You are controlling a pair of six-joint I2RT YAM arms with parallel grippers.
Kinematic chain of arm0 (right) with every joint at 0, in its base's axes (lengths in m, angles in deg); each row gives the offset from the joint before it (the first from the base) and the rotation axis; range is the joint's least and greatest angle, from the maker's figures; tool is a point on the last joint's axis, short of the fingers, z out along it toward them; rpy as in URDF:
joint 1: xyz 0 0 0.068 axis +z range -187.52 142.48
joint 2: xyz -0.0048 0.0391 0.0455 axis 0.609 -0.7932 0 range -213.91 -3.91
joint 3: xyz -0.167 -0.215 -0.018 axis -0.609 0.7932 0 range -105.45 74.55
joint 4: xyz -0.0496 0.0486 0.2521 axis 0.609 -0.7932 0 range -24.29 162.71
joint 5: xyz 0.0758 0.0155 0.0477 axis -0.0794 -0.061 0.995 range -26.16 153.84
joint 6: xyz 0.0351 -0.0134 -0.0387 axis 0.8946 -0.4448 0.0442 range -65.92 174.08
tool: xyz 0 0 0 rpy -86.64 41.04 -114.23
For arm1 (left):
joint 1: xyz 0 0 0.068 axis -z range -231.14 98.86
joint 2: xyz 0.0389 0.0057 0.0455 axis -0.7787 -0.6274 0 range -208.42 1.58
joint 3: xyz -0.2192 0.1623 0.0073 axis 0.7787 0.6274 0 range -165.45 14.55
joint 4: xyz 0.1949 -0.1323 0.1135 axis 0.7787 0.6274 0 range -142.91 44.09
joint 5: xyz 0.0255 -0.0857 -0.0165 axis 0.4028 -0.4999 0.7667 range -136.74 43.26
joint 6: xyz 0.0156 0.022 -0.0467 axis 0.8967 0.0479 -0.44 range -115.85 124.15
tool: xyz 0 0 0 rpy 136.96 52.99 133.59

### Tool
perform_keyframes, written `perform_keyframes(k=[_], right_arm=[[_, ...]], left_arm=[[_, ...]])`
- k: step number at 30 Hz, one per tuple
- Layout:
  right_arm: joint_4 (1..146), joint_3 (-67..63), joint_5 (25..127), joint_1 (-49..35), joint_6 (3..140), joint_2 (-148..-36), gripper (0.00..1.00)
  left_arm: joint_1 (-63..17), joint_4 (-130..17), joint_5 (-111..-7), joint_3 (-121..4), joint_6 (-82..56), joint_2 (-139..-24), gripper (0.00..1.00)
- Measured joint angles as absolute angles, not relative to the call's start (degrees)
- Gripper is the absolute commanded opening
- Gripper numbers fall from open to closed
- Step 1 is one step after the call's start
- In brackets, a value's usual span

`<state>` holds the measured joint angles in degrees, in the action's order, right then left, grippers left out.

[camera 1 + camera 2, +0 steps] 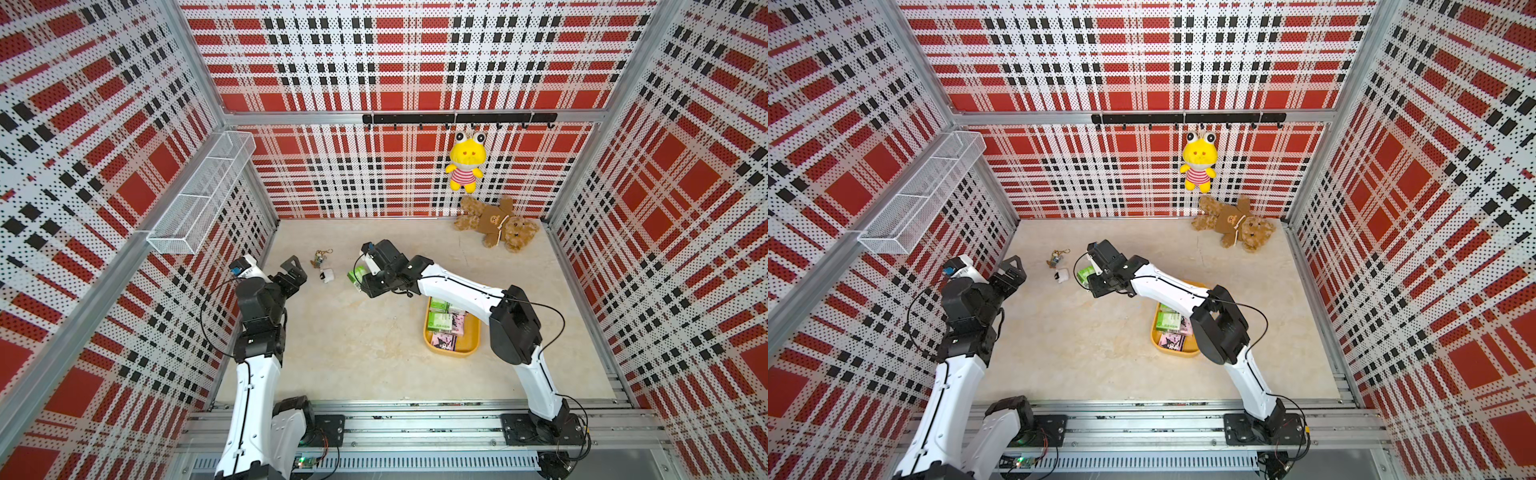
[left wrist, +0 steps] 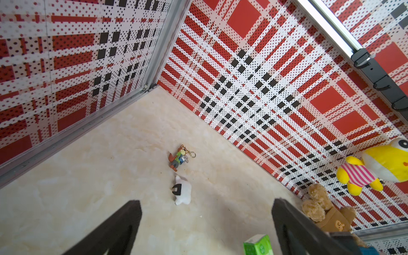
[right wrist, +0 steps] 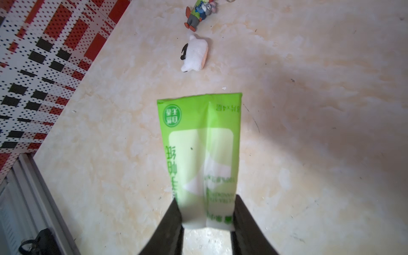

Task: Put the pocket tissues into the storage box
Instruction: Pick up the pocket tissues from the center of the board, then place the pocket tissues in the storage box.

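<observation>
R gripper [image 3: 206, 212] gripped one end of a green tissue packet [image 3: 198, 143], holding it over the tabletop [image 1: 353, 353] mid-cell, well apart from the yellow box [image 1: 453, 353]. Other packets [image 1: 439, 321], green and pink, lay in the box. L gripper [image 2: 206, 202] hung w/ jaws wide and empty, near a keychain [image 2: 179, 157] and a small white plush [image 2: 182, 191].
</observation>
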<state>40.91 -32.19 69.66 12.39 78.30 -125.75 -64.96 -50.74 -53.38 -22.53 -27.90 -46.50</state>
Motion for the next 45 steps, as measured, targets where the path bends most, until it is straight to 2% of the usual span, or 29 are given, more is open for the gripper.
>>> perform_keyframes(k=[14, 22, 26, 37, 45], right_arm=[[40.87, -4.59, 62.26, 9.62, 82.76, -92.35, 0.36], [35.69, 15.83, 57.03, 6.8, 91.75, -67.26, 0.35], [32.76, 22.01, 55.35, 6.75, 96.69, -60.13, 0.33], [25.75, 32.53, 52.31, 6.75, 107.79, -55.41, 0.33], [27.17, 32.55, 52.35, 6.75, 108.86, -62.1, 0.33]], left_arm=[[-51.7, -53.41, -47.5, -22.6, -29.04, -50.35, 1.0], [-48.79, -55.13, -44.53, -22.6, -29.7, -51.05, 1.0], [-47.43, -55.77, -43.67, -22.6, -30.09, -52.01, 1.0], [-45.95, -56.12, -42.01, -23.34, -30.29, -52.51, 1.0], [-45.9, -56.12, -41.64, -23.34, -30.24, -52.36, 1.0]])
